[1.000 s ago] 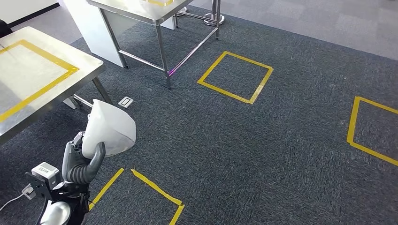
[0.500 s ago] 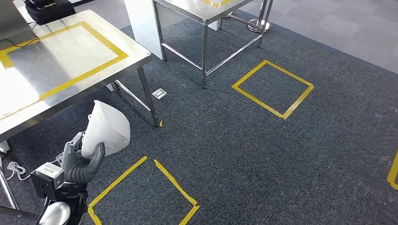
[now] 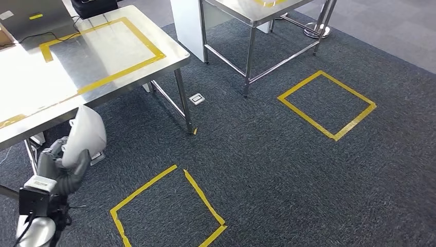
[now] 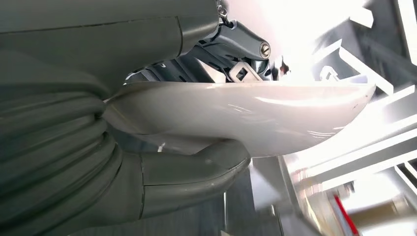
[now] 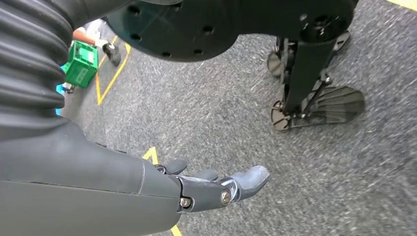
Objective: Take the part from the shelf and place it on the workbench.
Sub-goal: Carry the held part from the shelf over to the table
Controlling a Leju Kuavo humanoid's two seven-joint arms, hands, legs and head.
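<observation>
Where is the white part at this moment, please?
In the head view, the white part is low on the left, held by the left robot hand beside the steel workbench.

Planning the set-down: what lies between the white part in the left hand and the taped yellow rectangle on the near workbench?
In the head view, only bare steel tabletop separates the white part, held by the left hand, from the yellow tape rectangle.
</observation>
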